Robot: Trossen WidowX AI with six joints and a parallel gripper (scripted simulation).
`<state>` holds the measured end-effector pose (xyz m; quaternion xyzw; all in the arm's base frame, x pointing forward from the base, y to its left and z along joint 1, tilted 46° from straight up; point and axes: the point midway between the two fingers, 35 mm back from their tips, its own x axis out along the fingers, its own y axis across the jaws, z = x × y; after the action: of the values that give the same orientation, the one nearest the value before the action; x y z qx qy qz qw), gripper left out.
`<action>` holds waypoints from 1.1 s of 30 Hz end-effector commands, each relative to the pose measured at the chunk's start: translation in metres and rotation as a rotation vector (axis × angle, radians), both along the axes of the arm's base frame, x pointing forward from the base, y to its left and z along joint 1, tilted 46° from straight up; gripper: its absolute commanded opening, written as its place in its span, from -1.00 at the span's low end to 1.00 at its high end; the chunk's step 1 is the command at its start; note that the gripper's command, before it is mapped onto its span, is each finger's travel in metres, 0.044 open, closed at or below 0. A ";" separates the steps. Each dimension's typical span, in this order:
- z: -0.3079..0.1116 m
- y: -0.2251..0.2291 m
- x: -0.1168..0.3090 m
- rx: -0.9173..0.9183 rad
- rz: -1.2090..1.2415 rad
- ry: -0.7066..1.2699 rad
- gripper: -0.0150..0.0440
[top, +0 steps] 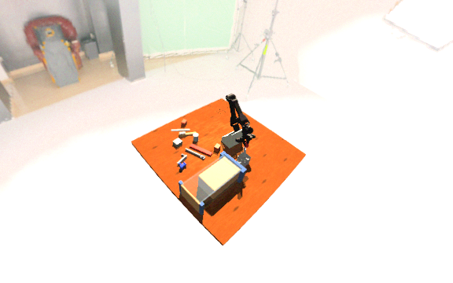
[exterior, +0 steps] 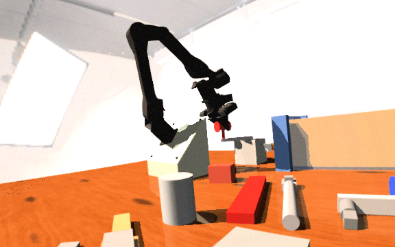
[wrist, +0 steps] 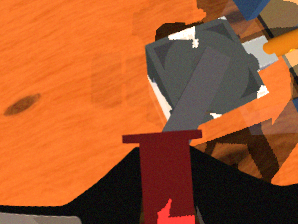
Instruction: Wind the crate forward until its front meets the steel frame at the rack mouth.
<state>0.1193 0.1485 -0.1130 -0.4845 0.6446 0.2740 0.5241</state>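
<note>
My gripper [top: 246, 142] [exterior: 223, 125] [wrist: 160, 152] is shut on the red knob of the winch handle [exterior: 236, 138] [wrist: 200, 90]. The handle's grey arm lies flat across the top of the winch [top: 244, 159] [exterior: 247, 152] [wrist: 175, 62], and the knob stands up at its outer end, on the arm-base side. The key is hidden under the handle, but the round hole shows around the arm. An orange strap [wrist: 285, 44] shows beside the winch. The tan crate [top: 220, 173] [exterior: 352, 144] sits flat in the clear-panelled cubby, near the blue frame [top: 241, 175] [exterior: 281, 144] at its mouth. Whether they touch I cannot tell.
The wedge-shaped arm base [top: 232, 142] [exterior: 194, 151] stands close to the winch, with a small reddish cube [top: 217, 148] [exterior: 221, 173] beside it. A red bar [top: 200, 150] [exterior: 247, 199], a silver tool [exterior: 290, 202], a grey cylinder [exterior: 177, 199] and a blue piece [top: 182, 166] lie farther off.
</note>
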 end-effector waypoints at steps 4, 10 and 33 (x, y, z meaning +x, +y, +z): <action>0.006 -0.013 0.010 -0.031 -0.001 -0.022 -0.49; 0.009 -0.017 0.016 -0.031 -0.001 -0.023 -0.49; 0.009 -0.014 0.015 -0.008 -0.006 -0.004 0.84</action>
<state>0.1344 0.1352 -0.1038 -0.4833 0.6463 0.2707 0.5248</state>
